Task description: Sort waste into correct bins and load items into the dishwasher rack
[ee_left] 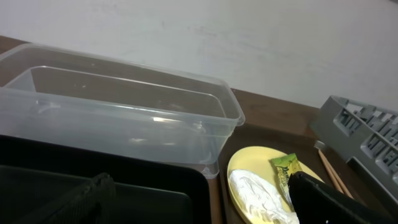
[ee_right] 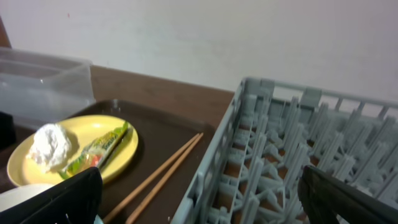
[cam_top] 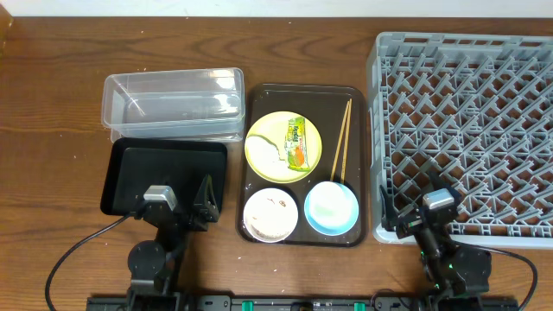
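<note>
Wide open and empty, left jaws hang over the near edge of the black tray (cam_top: 138,173); right jaws, equally wide and empty, sit at the near corner of the dishwasher rack (cam_top: 467,104). On the yellow plate (cam_top: 266,130) lie the tissue (cam_top: 269,155) and wrapper (cam_top: 296,143), chopsticks (cam_top: 342,138) alongside.

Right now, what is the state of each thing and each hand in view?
clear tub: upright, empty
black tray: empty
dishwasher rack: empty
yellow plate: carries tissue and wrapper
white bowl: food scraps inside
light-blue bowl: looks empty
chopsticks: lying side by side on brown tray
left hand: open, holding nothing
right hand: open, holding nothing
</note>
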